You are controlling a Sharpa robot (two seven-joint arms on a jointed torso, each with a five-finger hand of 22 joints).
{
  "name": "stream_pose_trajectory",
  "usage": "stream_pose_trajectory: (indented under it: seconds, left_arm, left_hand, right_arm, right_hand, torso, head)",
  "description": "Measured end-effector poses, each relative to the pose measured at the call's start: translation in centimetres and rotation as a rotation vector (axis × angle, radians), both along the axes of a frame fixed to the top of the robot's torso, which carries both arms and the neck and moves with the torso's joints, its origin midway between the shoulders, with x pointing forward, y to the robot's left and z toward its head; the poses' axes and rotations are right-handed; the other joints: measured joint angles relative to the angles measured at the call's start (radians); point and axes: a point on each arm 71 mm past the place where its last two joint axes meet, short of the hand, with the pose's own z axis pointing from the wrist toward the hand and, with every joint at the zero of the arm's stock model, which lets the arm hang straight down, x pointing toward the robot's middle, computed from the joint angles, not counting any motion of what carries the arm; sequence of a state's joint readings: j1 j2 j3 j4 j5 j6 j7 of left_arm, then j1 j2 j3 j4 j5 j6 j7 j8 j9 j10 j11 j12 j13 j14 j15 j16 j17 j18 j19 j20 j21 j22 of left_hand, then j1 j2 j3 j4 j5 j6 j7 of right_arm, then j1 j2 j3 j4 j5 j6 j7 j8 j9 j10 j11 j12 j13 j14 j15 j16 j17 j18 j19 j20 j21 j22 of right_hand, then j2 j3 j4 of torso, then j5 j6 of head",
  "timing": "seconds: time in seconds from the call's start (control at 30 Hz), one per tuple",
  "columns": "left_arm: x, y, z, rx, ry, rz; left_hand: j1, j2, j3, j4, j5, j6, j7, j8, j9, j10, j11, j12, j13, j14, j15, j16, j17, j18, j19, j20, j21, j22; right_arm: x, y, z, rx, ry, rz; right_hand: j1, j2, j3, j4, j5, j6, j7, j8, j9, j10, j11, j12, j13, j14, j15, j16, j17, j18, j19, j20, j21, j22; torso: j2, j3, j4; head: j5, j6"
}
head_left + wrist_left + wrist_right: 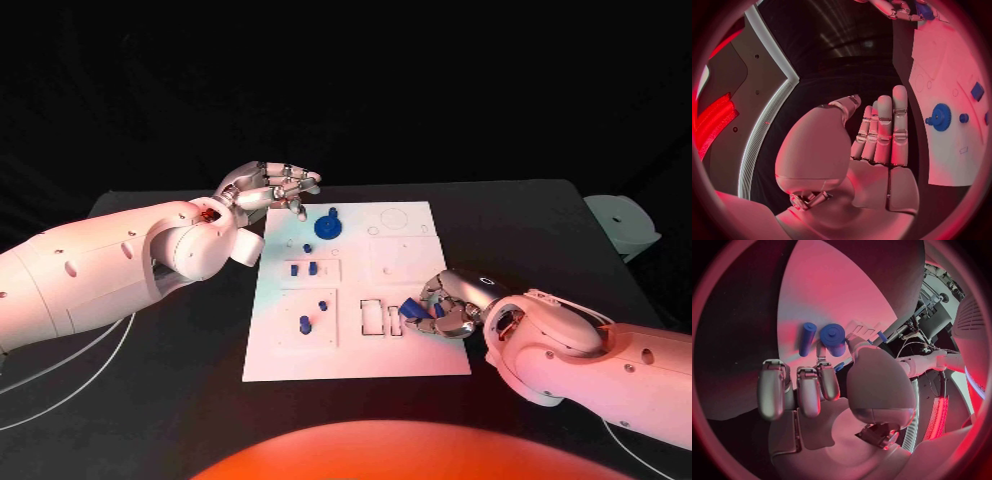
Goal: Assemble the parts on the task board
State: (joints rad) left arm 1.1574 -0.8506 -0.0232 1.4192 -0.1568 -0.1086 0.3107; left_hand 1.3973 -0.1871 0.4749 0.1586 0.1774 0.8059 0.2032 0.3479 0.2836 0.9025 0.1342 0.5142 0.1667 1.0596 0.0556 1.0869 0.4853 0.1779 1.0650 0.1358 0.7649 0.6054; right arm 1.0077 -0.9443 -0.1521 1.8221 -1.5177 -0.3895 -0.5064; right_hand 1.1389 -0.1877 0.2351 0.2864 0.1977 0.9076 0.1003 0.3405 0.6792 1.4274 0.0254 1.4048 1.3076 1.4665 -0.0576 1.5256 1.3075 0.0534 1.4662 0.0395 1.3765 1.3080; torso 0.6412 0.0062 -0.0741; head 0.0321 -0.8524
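Right hand [444, 308], polished silver with rounded segments, curled over the right edge of the task board [418, 362], pinching a small blue part [430, 312] against the thumb, just beside a pair of narrow rectangular recesses. Seen from the right wrist: a smooth blue cylinder [833, 339] and a slimmer blue peg [807, 338] just beyond the bent fingers [809, 390], side by side on the white plate; whether either is the pinched piece, cannot tell.

Left hand [271, 188], same jointed metal, poised at the board's far left corner, holding nothing, fingers [887, 131] straight and close together in the left wrist view.

Just beside it, a toothed blue gear [329, 228] with a short stub, flat on the matte white board. Farther along, small blue pegs [303, 269] in a framed pocket and another blue piece [306, 323] in a lower pocket. Below all, a plain black worktop [173, 400].
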Motion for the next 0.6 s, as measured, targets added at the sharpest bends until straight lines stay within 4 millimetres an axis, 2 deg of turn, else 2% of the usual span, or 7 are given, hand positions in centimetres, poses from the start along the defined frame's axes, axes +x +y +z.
stream_pose_trajectory:
  seconds: [0.17,0.3,0.6]
  left_arm:
    - [0.0,0.0,0.0,0.000,0.000,0.000]
    - [0.0,0.1,0.0,0.000,0.000,0.000]
    - [0.0,0.0,0.0,-0.001,0.001,-0.001]
  left_hand:
    - [0.000,0.000,0.000,0.000,0.000,0.000,0.000,0.000,0.000,0.000,0.000,0.000,0.000,0.000,0.000,0.000,0.000,0.000,0.000,0.000,0.000,0.000]
    - [0.000,0.000,0.000,0.000,0.000,0.000,0.000,0.000,0.000,0.000,0.000,0.005,0.001,-0.004,0.004,0.000,0.000,0.000,0.000,0.000,0.000,-0.001]
    - [0.000,0.000,0.000,0.000,0.000,0.000,0.000,0.000,0.000,0.000,0.000,0.005,0.001,-0.004,0.004,0.000,0.000,0.000,0.000,0.000,0.000,-0.001]
  right_arm:
    - [-0.2,0.1,0.0,0.009,-0.013,-0.006]
    - [-0.7,-0.2,0.1,0.023,-0.022,-0.018]
    - [-1.1,0.4,2.5,0.095,-0.080,-0.027]
  right_hand:
    - [0.031,0.024,-0.002,-0.003,0.010,0.024,-0.006,0.012,0.004,0.008,-0.008,0.000,0.000,0.000,0.000,0.004,0.000,0.000,0.000,0.000,0.008,0.000]
    - [0.057,0.043,0.012,-0.016,-0.002,0.034,-0.009,0.015,0.003,0.015,-0.015,0.006,0.000,0.000,0.000,0.005,0.000,0.000,0.000,0.000,0.012,0.000]
    - [0.078,0.048,0.045,-0.013,-0.008,0.036,-0.007,0.023,0.004,0.022,-0.022,0.006,0.000,0.000,-0.007,0.005,0.000,0.000,0.000,0.000,0.018,0.000]
  torso:
    - [0.000,0.0003,0.0001]
    - [0.000,0.0006,0.0000]
    - [0.000,0.0005,-0.0011]
  head:
    - [0.001,0.000]
    - [0.002,0.000]
    - [0.000,0.000]
